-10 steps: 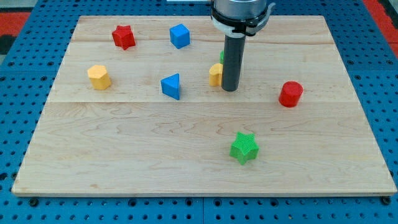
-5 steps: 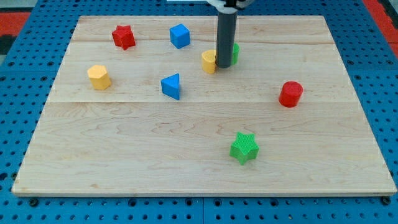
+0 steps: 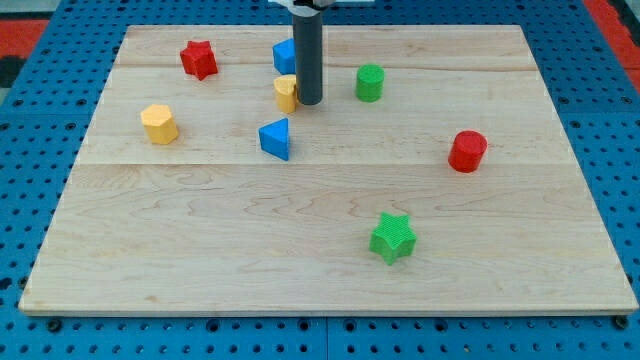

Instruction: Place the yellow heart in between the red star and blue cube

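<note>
Nearest us sits the green star; farther up, the red cylinder and blue triangular block. Our tip (a bare rod, nothing to open or close) presses the yellow heart from its right. Behind lie the blue cube and, leftward, the red star.

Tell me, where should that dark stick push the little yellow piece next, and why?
Probably on toward the view's left and slightly up. My tip sits against the right side of the yellow heart, which lies just below the blue cube. The red star is farther left, so the gap between them lies up and left.
</note>
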Controlling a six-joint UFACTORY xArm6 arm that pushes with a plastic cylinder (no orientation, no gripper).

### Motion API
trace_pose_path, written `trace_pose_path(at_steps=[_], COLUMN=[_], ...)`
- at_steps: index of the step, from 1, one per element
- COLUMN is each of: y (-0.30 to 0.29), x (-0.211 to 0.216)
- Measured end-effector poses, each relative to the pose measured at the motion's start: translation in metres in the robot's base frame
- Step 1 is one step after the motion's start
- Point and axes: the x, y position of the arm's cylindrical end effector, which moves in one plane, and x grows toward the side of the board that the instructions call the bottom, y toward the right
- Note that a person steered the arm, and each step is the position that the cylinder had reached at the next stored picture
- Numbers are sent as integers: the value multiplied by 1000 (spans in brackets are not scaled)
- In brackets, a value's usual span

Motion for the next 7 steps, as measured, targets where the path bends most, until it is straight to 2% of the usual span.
trace_pose_path(at_steps=[2,3,4,5,6,7], y=[-15,-23,-32,-69,-55,-20], x=[14,6,-21,-37,-73,-83])
